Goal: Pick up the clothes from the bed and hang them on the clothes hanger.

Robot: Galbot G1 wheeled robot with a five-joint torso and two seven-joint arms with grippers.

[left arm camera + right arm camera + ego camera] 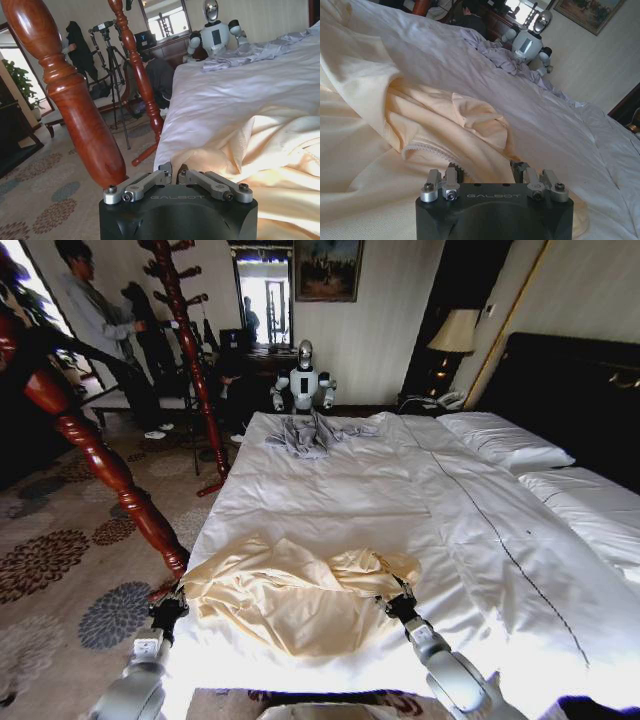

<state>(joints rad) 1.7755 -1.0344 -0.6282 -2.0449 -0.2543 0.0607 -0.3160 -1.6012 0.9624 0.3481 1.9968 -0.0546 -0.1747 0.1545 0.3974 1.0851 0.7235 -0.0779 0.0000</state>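
My left tool [172, 602] sits at the lower left of the head view, at the left edge of the clothes [295, 595], right by the near left corner of the bed [400, 490]. In the left wrist view its fingers [165, 176] stand together, the tips nearly touching, with an edge of the cream cloth between them. My right tool [400, 602] sits at lower centre, at the right edge of the cream garment. In the right wrist view its fingers [451, 176] are apart, and the bunched cream cloth lies in the gap between them.

The clothes lie crumpled across the near end of the white sheet. A grey garment [312, 432] lies at the far end of the bed, upper centre. A red-brown wooden coat stand [100, 455] leans across the left of the frame, just beside my left tool.
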